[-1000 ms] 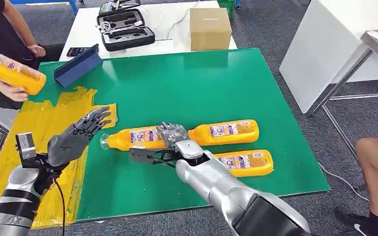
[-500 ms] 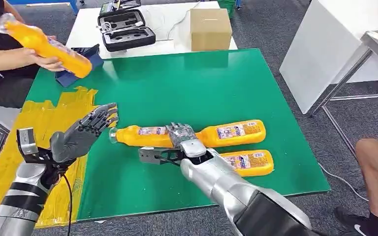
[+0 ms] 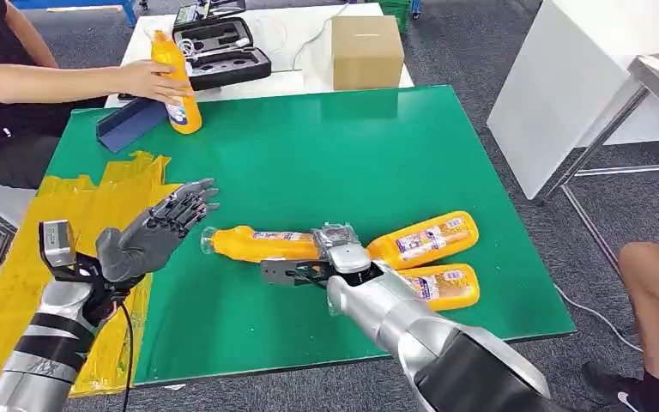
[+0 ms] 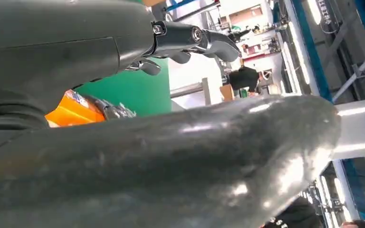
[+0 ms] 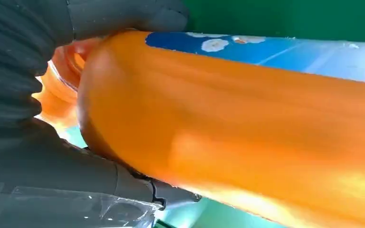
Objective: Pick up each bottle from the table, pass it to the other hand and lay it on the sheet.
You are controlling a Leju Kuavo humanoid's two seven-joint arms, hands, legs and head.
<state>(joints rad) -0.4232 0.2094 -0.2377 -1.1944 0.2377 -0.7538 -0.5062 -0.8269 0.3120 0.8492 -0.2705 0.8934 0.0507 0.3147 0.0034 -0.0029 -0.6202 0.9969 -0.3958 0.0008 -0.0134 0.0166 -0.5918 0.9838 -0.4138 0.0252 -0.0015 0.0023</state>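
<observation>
The right hand (image 3: 336,249) grips 1 bottle (image 3: 262,245); the left hand (image 3: 156,230) waits spread and empty. 2 bottles remain on the worktop (image 3: 326,146); the sheet (image 3: 69,215) holds none.

Held bottle (image 3: 262,245) in the right hand (image 3: 336,249) mid-table, two bottles (image 3: 425,239) (image 3: 446,286) lying to its right, left hand (image 3: 150,236) to its left, sheet (image 3: 17,266) along table's left edge, upright bottle (image 3: 176,81) at far left.

Orange bottles (image 3: 425,240) carry printed labels (image 3: 418,243), lettering too small to read; no other legible text.
</observation>
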